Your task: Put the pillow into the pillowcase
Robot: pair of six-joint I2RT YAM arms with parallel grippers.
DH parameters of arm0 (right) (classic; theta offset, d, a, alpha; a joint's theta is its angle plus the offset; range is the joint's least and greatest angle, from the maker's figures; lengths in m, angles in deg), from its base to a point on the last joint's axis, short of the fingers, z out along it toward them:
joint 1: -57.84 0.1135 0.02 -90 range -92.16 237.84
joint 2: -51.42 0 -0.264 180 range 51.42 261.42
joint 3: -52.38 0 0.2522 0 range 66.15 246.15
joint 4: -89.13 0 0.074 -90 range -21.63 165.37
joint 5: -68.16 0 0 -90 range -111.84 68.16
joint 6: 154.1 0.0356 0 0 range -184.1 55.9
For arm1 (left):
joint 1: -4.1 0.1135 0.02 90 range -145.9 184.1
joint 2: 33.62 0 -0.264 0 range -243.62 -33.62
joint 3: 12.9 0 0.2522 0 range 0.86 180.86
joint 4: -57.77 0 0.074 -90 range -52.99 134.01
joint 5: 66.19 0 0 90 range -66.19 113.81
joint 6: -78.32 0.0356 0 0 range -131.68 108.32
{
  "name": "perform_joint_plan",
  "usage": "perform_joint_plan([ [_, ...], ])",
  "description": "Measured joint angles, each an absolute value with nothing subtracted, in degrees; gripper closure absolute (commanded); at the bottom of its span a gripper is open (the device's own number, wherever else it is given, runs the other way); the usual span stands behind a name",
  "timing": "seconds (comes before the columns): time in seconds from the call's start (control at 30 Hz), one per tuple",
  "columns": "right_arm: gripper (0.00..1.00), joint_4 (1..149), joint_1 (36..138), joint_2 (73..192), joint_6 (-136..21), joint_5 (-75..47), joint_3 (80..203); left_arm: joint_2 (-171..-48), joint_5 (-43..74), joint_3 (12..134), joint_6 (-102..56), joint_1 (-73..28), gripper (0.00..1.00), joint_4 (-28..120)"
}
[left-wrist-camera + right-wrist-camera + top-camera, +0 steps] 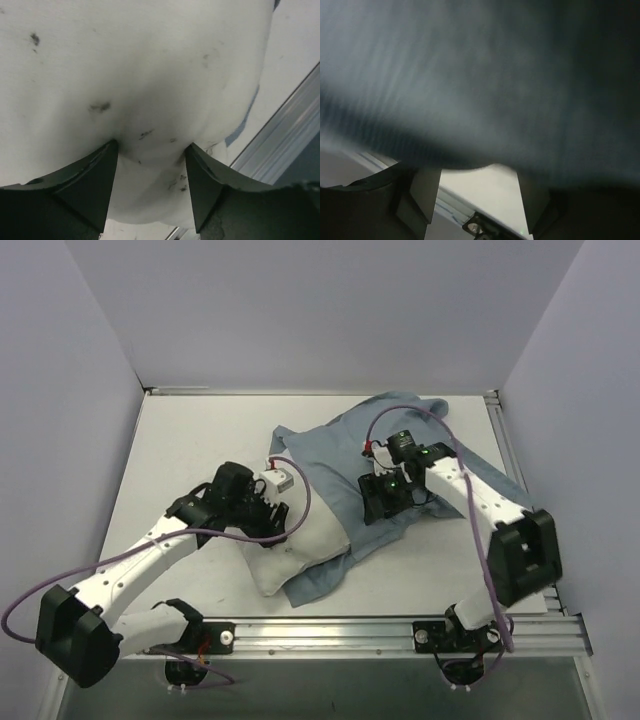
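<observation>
Left jaws spread loose astride a bulge of pillow (150,70), right jaws parted, gripping nothing, pillowcase (490,75) just ahead

The white table (190,440) carries a rumpled blue-grey pillowcase (330,452) spread across the centre and right of the frame, with the pillow (300,552) at lower centre, touching its lower-left edge.
</observation>
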State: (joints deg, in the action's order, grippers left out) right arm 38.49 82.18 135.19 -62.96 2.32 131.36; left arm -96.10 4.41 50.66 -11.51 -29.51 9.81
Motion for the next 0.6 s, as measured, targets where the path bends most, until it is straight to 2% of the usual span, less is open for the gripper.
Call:
perform_joint_plan([
  [0.17,0.43,38.07,79.03,155.87,-67.20,2.63,145.41,-106.55,5.59,53.13,-12.69,-29.47,0.68,11.47],
  [0.23,0.43,39.14,77.81,157.00,-68.16,2.80,150.37,-109.72,5.31,55.49,-14.09,-29.42,0.85,12.87],
  [0.33,0.43,42.18,76.54,152.15,-68.57,4.44,152.01,-112.45,3.67,58.29,-15.88,-28.92,1.00,14.40],
  [0.43,0.40,43.67,78.79,142.99,-68.68,5.73,147.60,-113.98,2.05,60.04,-17.17,-28.85,1.00,14.73],
  [0.6,0.39,45.35,90.77,133.59,-71.35,4.75,140.40,-114.96,-0.05,60.87,-18.84,-28.42,1.00,15.10],
])
